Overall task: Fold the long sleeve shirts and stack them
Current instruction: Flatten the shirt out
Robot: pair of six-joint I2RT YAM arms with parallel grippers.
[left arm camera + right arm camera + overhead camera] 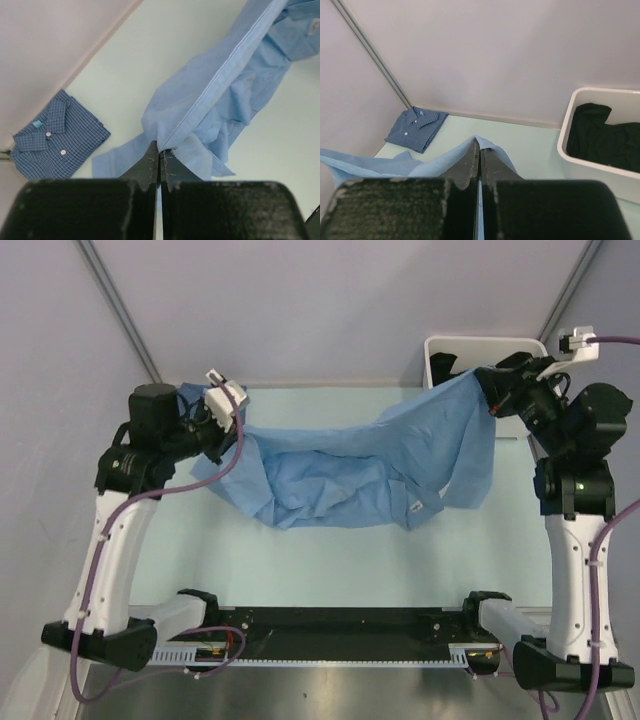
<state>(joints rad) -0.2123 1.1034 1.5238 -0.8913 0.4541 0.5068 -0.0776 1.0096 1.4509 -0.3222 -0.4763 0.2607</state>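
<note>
The light sky-blue shirt (350,470) hangs stretched between both grippers above the table, sagging in the middle. My left gripper (222,430) is shut on its left edge; in the left wrist view the jaws (159,150) pinch a seam of the shirt (220,95). My right gripper (492,390) is shut on its right corner; the right wrist view shows the cloth (435,162) draped over the closed jaws (479,145). The darker denim-blue shirt (52,137) lies folded at the far left corner, also in the right wrist view (416,129). It is partly hidden in the top view.
A white bin (440,348) stands at the back right by the right arm; in the right wrist view it (570,125) holds dark clothing (602,137). Walls close in behind and on the left. A black rail (340,625) runs along the near edge.
</note>
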